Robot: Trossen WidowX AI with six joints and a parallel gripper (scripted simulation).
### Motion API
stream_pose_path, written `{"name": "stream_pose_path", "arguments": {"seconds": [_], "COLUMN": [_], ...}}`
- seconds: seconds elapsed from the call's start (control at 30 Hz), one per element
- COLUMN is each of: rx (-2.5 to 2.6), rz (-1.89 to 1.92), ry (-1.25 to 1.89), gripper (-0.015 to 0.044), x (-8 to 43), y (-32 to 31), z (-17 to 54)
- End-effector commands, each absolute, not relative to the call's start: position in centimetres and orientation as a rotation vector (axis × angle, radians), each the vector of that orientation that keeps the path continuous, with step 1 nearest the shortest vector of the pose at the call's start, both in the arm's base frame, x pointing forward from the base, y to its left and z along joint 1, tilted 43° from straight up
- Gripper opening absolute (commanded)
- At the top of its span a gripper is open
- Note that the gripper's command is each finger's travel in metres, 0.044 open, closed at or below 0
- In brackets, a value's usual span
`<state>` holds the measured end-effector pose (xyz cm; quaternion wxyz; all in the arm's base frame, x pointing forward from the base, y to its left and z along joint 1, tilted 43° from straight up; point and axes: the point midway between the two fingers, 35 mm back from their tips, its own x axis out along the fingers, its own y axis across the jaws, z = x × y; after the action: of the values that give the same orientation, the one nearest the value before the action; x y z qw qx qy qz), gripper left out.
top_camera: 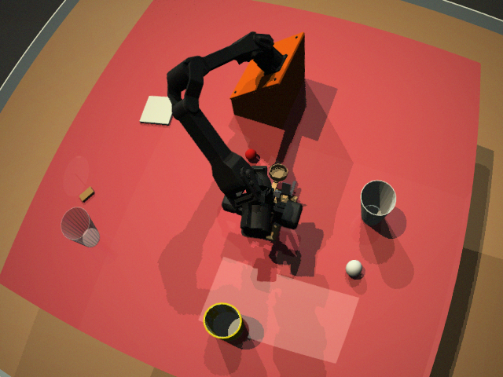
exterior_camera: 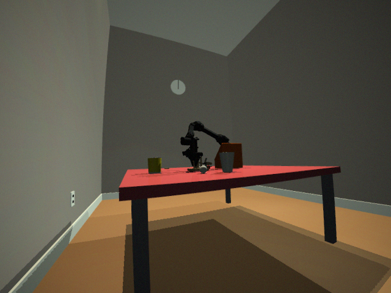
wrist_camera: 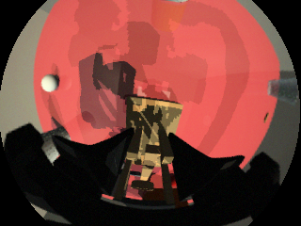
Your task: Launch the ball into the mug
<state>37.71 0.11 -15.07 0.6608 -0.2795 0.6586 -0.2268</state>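
Observation:
The wooden catapult (top_camera: 284,199) (wrist_camera: 174,115) stands below the arm, its round cup (top_camera: 278,172) towards the orange block. My gripper (exterior_camera: 195,164) (wrist_camera: 151,133) points down, shut on the catapult, with one dark finger against each side of its frame. The fingertips are hidden in the top view. A small red ball (top_camera: 250,154) lies on the table beside the catapult's cup end, outside the cup. The yellow mug (top_camera: 222,320) (exterior_camera: 154,165) stands upright beyond the catapult's other end. The catapult's cup looks empty.
A white ball (top_camera: 354,269) (exterior_camera: 203,169) (wrist_camera: 50,83) and a grey cup (top_camera: 377,200) (exterior_camera: 226,162) are on the right in the top view. A clear cup (top_camera: 77,225), a small wooden block (top_camera: 86,194) and a pale slab (top_camera: 156,110) are left. The orange block (top_camera: 264,87) bears the arm.

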Motion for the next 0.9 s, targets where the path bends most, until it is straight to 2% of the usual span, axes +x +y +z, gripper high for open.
{"name": "stream_pose_path", "arguments": {"seconds": [0.0, 0.1, 0.87], "rx": [-0.632, -0.63, -0.639], "rz": [-0.512, -0.511, -0.508], "ry": [1.488, 1.49, 1.491], "gripper": [0.0065, 0.0, 0.0], "x": [37.8, 37.7, 37.8], "y": [0.4, 2.8, 2.0], "z": [-14.8, -12.2, -13.3]}}
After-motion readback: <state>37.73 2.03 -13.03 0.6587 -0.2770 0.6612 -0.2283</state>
